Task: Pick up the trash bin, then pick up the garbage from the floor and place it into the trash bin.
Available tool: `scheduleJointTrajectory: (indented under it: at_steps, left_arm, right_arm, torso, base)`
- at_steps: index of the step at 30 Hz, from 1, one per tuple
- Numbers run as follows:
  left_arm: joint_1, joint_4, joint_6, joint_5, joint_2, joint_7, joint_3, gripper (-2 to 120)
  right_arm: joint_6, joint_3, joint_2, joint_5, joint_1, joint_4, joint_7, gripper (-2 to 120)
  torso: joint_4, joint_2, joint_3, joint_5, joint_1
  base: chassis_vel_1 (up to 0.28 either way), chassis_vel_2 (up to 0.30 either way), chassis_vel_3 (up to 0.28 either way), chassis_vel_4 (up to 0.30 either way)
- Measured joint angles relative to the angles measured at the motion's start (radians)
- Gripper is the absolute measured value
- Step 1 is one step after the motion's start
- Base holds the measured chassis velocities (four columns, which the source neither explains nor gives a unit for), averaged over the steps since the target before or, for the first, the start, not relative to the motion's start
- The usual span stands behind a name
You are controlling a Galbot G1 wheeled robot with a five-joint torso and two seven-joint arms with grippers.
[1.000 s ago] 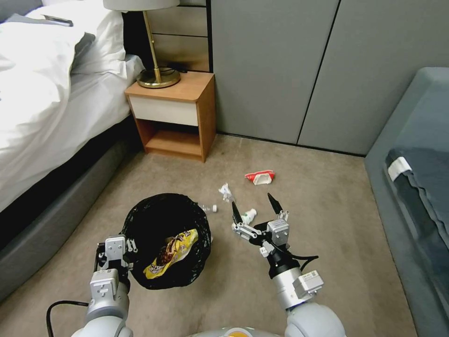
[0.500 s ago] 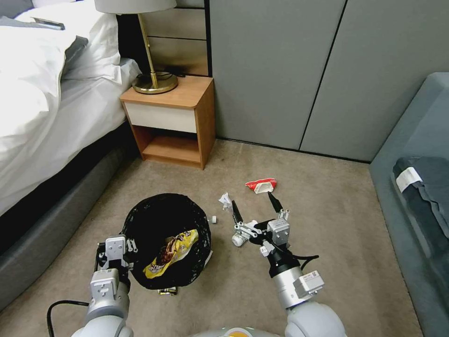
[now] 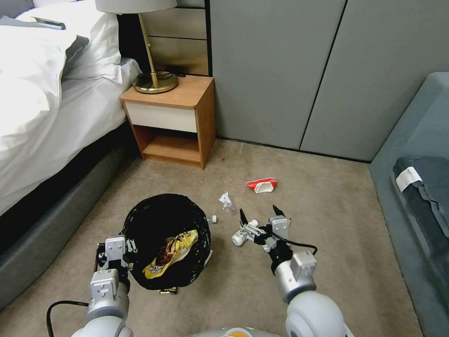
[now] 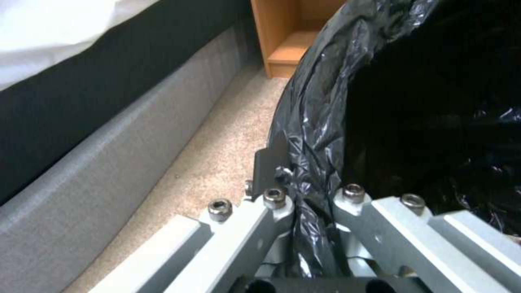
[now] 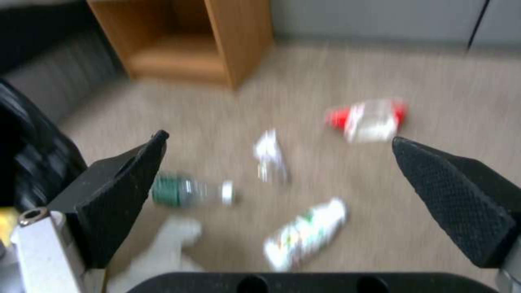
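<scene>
The trash bin (image 3: 166,234), lined with a crinkly black bag, hangs at the lower left with a yellow snack wrapper (image 3: 170,252) inside. My left gripper (image 3: 116,250) is shut on its rim; the left wrist view shows the fingers (image 4: 271,203) pinching the liner (image 4: 315,122). My right gripper (image 3: 259,213) is open, low over the floor (image 3: 327,224). Garbage lies around it: a white plastic bottle (image 3: 239,238), a white scrap (image 3: 226,201) and a red-and-white packet (image 3: 261,185). Between the right gripper's spread fingers (image 5: 125,191) I see the white bottle, the scrap (image 5: 270,156) and a small clear bottle (image 5: 187,191).
A wooden nightstand (image 3: 170,119) with a brass lamp stands against the back wall. The bed (image 3: 42,103) runs along the left. A blue-grey sofa (image 3: 416,187) borders the right. A small shiny wrapper (image 3: 167,291) lies under the bin.
The right gripper has dipped lower and forward toward the litter, still open. The head view shifted a little a second ago. The left gripper keeps its hold on the bin.
</scene>
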Motion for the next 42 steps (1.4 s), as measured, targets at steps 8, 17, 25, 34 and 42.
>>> scheduleJointTrajectory:
  at_steps: [8,17,25,34,42]
  left_arm:
    - [-0.002,0.0,-0.003,0.005,-0.001,-0.005,0.004,1]
    - [-0.005,0.009,-0.003,0.01,-0.003,-0.007,0.003,1]
    - [-0.005,0.014,-0.004,0.017,-0.008,-0.007,0.007,1]
    - [0.003,0.014,-0.007,0.019,-0.01,-0.008,0.003,1]
    - [0.004,0.015,-0.009,0.026,-0.014,-0.008,0.007,1]
  right_arm:
    - [-0.143,-0.016,0.022,0.237,0.123,-0.184,0.105,100]
    - [-0.192,-0.019,0.081,0.406,0.282,-0.428,0.14,100]
    - [-0.189,-0.026,0.14,0.399,0.37,-0.598,0.131,100]
    - [-0.153,-0.041,0.172,0.347,0.409,-0.691,0.108,100]
    - [-0.133,-0.037,0.195,0.33,0.439,-0.759,0.086,100]
  torso:
    - [0.0001,0.0,0.0,0.0,0.0]
    - [0.0,0.0,0.0,-0.0002,0.0]
    - [0.0,0.0,0.0,-0.0002,0.0]
    - [0.0,0.0,0.0,-0.0002,0.0]
    - [0.0,0.0,0.0,-0.0001,0.0]
  base:
    - [0.0,0.0,0.0,0.0]
    - [0.0,0.0,0.0,0.0]
    - [0.0,0.0,0.0,0.0]
    - [0.0,0.0,0.0,0.0]
    - [0.0,0.0,0.0,0.0]
